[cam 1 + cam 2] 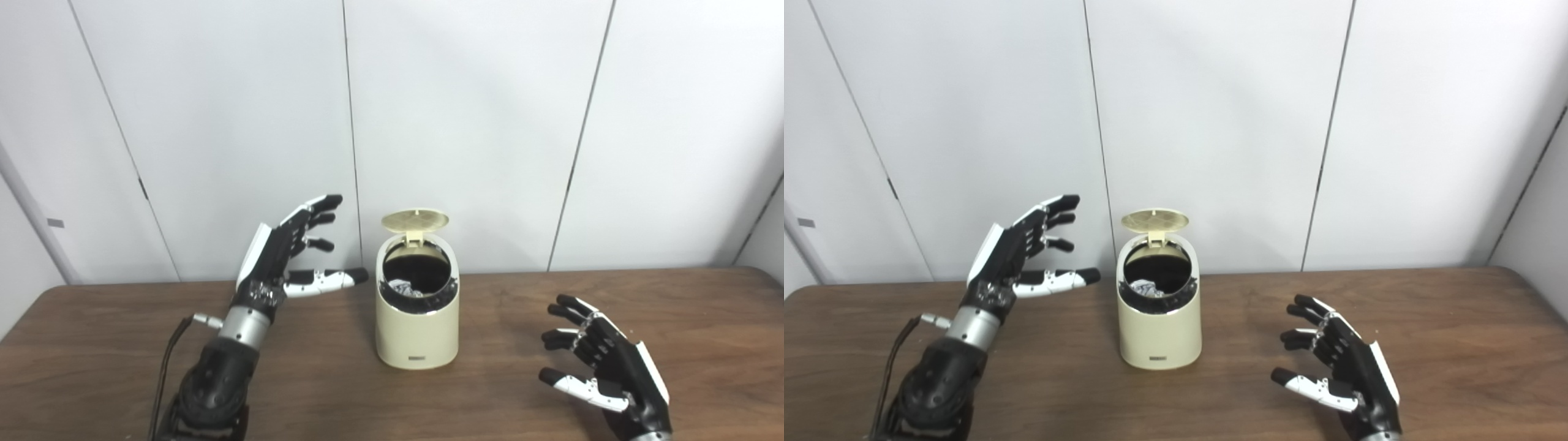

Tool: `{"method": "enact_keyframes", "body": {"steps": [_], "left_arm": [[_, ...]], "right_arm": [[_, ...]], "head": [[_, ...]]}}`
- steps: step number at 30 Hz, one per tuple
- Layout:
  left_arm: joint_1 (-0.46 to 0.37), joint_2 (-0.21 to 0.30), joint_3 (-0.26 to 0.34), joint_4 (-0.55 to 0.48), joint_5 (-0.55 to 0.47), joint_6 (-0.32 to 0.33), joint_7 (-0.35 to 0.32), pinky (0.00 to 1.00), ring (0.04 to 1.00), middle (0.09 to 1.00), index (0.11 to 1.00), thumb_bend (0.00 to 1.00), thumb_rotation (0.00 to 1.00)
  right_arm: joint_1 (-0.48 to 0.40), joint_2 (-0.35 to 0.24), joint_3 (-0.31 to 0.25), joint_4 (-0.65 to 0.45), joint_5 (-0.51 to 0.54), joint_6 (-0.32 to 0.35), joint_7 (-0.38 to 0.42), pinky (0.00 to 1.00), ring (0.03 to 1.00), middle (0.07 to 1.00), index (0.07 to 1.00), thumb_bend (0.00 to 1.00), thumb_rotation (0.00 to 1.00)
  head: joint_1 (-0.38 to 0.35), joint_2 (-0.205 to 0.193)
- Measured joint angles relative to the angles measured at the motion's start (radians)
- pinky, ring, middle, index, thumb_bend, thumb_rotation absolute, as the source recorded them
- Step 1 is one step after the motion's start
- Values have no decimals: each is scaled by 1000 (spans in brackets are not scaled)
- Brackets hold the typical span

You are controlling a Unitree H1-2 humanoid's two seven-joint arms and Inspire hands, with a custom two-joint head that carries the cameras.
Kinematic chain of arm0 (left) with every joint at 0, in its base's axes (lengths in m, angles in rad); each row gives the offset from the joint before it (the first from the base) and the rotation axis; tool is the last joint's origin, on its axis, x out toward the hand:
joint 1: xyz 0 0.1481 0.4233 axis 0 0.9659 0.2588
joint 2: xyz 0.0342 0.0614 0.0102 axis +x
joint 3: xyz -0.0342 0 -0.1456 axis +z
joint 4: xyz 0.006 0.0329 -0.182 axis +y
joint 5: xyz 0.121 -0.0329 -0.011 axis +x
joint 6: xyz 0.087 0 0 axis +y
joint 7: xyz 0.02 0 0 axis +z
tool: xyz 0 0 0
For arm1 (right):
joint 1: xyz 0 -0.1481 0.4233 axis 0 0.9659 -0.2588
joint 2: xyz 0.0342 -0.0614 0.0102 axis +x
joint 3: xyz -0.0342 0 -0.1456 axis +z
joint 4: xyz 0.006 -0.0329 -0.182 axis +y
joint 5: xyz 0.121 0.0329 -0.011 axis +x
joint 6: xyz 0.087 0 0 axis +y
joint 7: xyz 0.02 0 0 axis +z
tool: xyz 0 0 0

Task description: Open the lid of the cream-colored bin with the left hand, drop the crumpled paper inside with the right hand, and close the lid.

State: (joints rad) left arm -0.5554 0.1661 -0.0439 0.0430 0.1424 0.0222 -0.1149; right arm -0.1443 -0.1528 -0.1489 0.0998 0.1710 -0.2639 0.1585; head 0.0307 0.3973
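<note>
lid up | crumpled paper in bin | left hand, right hand: fingers spread, empty | left: shut lid, just beyond left fingertips

My right hand runs off the bottom edge at the wrist, so the arm behind it is out of sight. My left arm is cut off low down too. Inside the bin, only a scrap of crumpled paper shows; the rest sinks into shadow. The small label on the bin's front is too tiny to read.
</note>
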Motion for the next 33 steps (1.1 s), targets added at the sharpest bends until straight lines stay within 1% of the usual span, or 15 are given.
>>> {"method": "enact_keyframes", "body": {"steps": [4,9,13,15,17,22,25,29,33], "left_arm": [[-32,0,-21,1,22,0,-6,715,880,882,887,975,203],[-60,1,-37,24,44,-2,-13,742,888,879,882,991,214],[-64,5,-55,34,61,-2,-23,774,895,877,877,1000,220],[-71,5,-67,47,69,-2,-27,780,898,882,877,1000,228],[-88,4,-79,64,79,-3,-32,789,905,888,878,1000,240],[-124,4,-106,67,106,-6,-44,794,929,912,878,1000,298],[-136,5,-135,67,165,-5,-45,778,919,918,863,1000,338],[-144,8,-160,78,212,-5,-50,777,908,908,852,1000,341],[-160,16,-171,92,233,-5,-60,807,909,904,852,1000,348]], "right_arm": [[9,1,16,-26,-28,0,-6,554,581,744,747,754,6],[12,0,27,-38,-62,9,-15,573,578,747,743,749,0],[18,2,29,-67,-63,28,-23,533,584,749,749,748,0],[19,5,29,-72,-63,33,-33,546,578,749,755,739,0],[20,7,30,-73,-63,40,-35,581,572,752,760,732,0],[24,7,31,-72,-64,50,-36,571,561,750,767,728,0],[24,8,31,-72,-64,50,-37,575,555,743,758,742,0],[24,12,31,-72,-64,50,-40,556,561,745,761,735,0],[24,15,31,-72,-64,50,-42,599,550,742,762,737,0]], "head": [[-8,-2],[-15,-5],[-18,-5],[-20,-5],[-23,-5],[-25,-5],[-25,-5],[-29,-5],[-32,-2]]}}
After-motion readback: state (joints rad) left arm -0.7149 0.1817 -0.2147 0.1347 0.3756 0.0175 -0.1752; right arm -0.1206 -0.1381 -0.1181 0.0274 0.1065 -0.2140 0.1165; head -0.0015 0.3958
